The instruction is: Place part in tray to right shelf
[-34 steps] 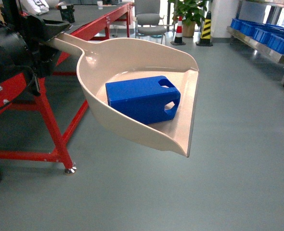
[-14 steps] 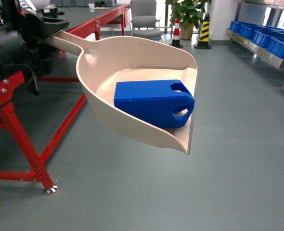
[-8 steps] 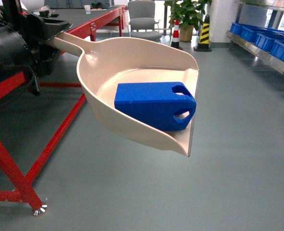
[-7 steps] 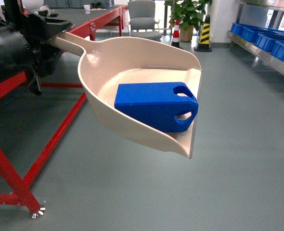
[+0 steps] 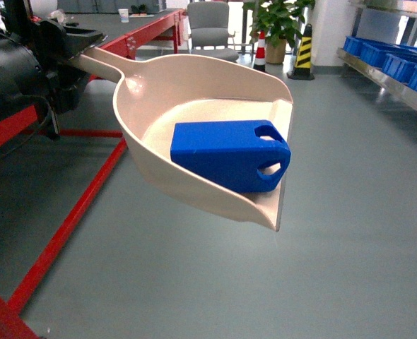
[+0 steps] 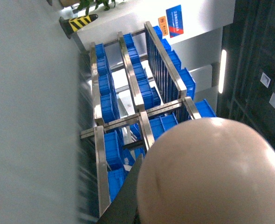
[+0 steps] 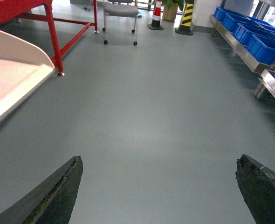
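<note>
The beige tray (image 5: 194,92) hangs in mid-air at the middle of the head view, lip toward the lower right. My left gripper (image 5: 73,48) is shut on its handle at upper left. The blue part (image 5: 226,152) lies on its side in the tray, lug end close to the front lip. In the left wrist view the tray's rounded back (image 6: 212,172) fills the lower right, with the right shelf (image 6: 142,107) behind it. That steel shelf (image 5: 399,79) runs along the far right. My right gripper (image 7: 158,162) is open over bare floor, the tray lip (image 7: 16,86) to its left.
A red-framed table (image 5: 67,226) stands at left. A grey chair (image 5: 212,28), a potted plant (image 5: 279,18), a cone (image 5: 260,46) and a striped bollard (image 5: 304,42) stand at the back. Blue crates (image 5: 399,63) sit on the shelf.
The part slid toward the tray's front lip, then stayed there. The red table has drifted left and down and the back of the room has shifted as the base moves.
</note>
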You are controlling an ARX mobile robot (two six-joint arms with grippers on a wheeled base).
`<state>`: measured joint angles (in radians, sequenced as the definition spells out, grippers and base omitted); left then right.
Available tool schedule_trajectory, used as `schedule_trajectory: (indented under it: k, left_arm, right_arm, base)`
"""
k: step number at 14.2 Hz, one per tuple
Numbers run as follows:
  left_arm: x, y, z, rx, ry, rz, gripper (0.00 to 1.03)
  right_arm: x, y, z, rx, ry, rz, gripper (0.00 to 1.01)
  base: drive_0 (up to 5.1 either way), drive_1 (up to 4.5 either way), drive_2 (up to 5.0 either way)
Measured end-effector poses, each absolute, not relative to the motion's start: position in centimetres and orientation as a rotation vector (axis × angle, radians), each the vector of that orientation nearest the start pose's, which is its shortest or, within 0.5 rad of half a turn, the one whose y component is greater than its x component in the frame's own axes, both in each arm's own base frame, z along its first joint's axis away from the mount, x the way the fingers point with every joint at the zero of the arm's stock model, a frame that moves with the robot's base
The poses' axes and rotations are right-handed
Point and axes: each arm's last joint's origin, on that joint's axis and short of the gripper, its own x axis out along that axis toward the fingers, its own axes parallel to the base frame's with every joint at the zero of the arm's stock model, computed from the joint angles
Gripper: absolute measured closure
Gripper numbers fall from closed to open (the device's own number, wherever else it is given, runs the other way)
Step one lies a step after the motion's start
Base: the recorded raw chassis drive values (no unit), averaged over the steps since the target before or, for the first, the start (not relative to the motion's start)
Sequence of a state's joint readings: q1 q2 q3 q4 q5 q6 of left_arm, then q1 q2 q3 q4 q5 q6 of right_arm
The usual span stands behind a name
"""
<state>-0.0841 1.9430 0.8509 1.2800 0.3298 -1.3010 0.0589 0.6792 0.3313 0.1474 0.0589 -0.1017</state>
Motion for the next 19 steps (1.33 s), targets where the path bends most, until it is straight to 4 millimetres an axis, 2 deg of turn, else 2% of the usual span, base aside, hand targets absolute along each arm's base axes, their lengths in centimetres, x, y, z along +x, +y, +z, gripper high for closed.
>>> schedule_trajectory:
  k: [19]
  left_arm:
    - [37.34, -4.09, 17.81, -1.254, 0.104, -0.476, 0.89]
  right_arm:
    - [15.99, 0.77, 22.34, -0.113, 0.195, 0.009, 0.03]
  base:
    - [0.0, 4.28, -4.4]
